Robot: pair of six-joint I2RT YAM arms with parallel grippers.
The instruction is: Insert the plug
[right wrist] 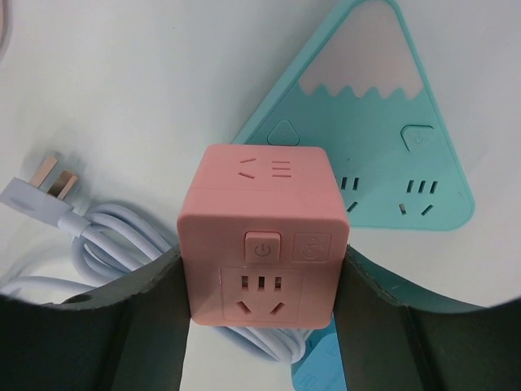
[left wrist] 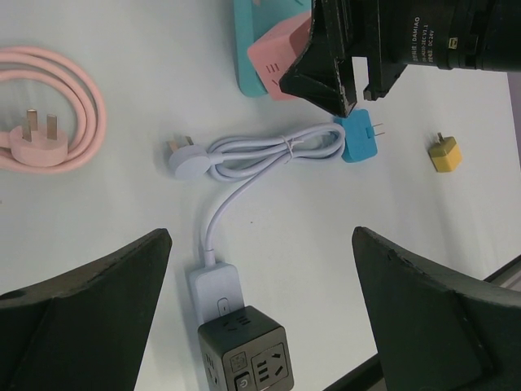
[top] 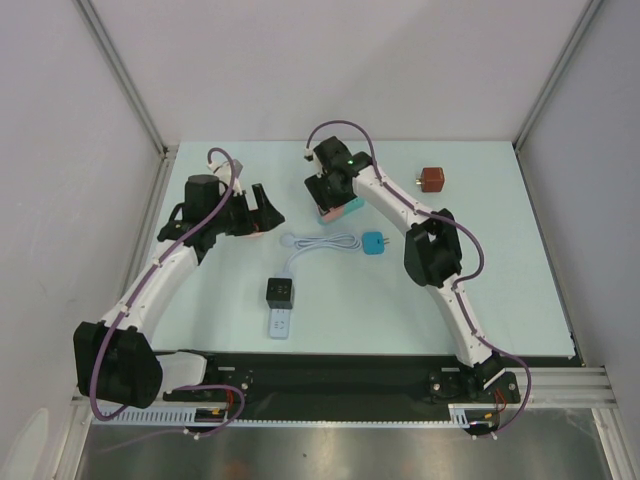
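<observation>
The blue plug (top: 373,243) lies flat at the right end of the coiled white cable (top: 322,243). Its long axis runs left-right and its pins point right, away from the coil. It is clear of both jaws. Left of the coil, the left gripper (left wrist: 260,244) gapes wide, holding nothing. Behind the coil, the right gripper (right wrist: 262,273) clamps a pink cube socket (right wrist: 260,195) over a teal strip (right wrist: 391,147).

Three sockets (pink cube (right wrist: 260,236), dark cube (left wrist: 244,358), teal strip (right wrist: 391,138)); two cords (pink cord (left wrist: 91,110), lilac cord (left wrist: 286,147)); three adapters (blue adapter (left wrist: 356,140), yellow adapter (left wrist: 445,155), red adapter (top: 433,179))
</observation>
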